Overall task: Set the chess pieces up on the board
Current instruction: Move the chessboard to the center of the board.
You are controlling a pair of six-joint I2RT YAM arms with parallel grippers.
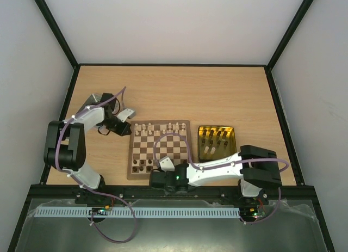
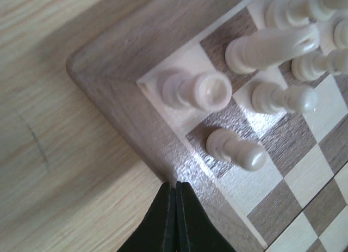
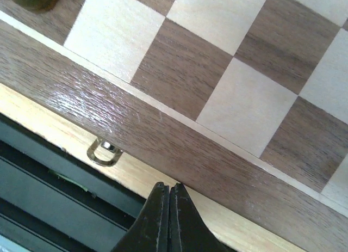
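Beside the board (image 1: 131, 154), only overhead, sits a yellow tin (image 1: 216, 127).

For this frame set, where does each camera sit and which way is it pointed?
Top external: above and behind the arm bases, looking down on the table, board and tin; the left arm and right arm both show.
Left wrist: on the left arm, looking down at the board's far-left corner and pale pieces; its shut jaws at the bottom edge.
Right wrist: on the right arm, looking down at the board's near rim and a metal clasp; its shut jaws at the bottom edge.
Shared: all three views show the board.
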